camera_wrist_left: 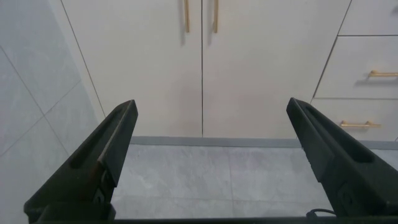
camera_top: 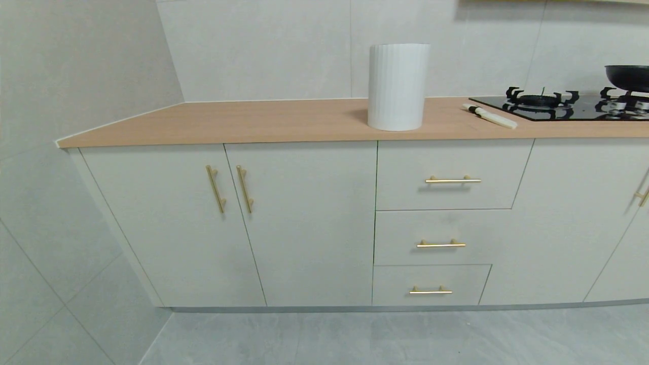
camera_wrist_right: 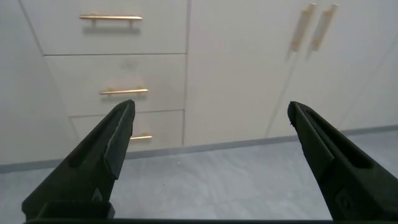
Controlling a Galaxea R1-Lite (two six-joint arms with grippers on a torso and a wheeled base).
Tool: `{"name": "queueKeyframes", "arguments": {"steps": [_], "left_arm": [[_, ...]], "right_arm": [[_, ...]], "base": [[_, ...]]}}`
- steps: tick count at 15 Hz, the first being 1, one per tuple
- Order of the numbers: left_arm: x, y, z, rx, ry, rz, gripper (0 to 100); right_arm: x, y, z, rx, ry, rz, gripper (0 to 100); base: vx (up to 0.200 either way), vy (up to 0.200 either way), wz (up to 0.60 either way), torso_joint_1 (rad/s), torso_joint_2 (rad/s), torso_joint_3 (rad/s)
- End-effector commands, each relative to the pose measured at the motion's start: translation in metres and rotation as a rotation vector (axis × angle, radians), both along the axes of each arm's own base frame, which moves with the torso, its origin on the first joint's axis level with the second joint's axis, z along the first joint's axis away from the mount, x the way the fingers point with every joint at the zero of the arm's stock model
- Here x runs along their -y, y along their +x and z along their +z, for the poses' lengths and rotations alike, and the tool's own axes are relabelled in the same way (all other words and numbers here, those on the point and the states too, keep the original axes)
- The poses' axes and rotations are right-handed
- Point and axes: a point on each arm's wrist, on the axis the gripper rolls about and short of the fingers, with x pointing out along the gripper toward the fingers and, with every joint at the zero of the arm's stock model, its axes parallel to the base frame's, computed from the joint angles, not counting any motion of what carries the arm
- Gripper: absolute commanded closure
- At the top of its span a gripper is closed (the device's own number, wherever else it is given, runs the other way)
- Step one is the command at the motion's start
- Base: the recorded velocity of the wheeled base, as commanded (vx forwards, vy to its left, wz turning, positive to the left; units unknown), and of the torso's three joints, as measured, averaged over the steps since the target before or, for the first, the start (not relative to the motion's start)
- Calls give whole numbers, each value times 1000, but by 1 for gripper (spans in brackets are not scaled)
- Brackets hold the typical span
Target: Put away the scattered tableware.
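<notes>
A white-handled knife (camera_top: 489,116) lies on the wooden countertop (camera_top: 263,121) just left of the stove. A tall white ribbed container (camera_top: 397,86) stands upright on the counter to the knife's left. My left gripper (camera_wrist_left: 211,115) hangs low in front of the double cabinet doors (camera_wrist_left: 201,62), open with nothing between its fingers. My right gripper (camera_wrist_right: 210,112) is also low and open, facing the stack of drawers (camera_wrist_right: 115,68), with nothing held.
A black gas hob (camera_top: 573,105) with a dark pan (camera_top: 627,77) sits at the counter's right end. Three drawers with gold handles (camera_top: 453,179) are below the container. A tiled wall closes the left side. Grey floor tiles (camera_top: 355,339) lie before the cabinets.
</notes>
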Motion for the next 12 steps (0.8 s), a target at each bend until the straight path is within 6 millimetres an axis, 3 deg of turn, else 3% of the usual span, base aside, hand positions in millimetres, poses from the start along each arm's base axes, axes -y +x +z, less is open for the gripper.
{"name": "queueKeyframes", "arguments": {"steps": [1, 3, 6, 12], "left_arm": [[0, 0, 0, 1, 0, 1, 0], [0, 0, 0, 1, 0, 1, 0], [0, 0, 0, 1, 0, 1, 0], [0, 0, 0, -1, 0, 1, 0]], "right_arm": [[-2, -20, -16, 84, -6, -11, 0], [-2, -11, -31, 47, -1, 12, 0], [-6, 3, -55, 72, 7, 206, 0], [-9, 3, -61, 11, 48, 316, 0]], "base": [[0, 0, 0, 0, 0, 0], [0, 0, 0, 0, 0, 0], [0, 0, 0, 0, 0, 0], [0, 0, 0, 0, 0, 0]]}}
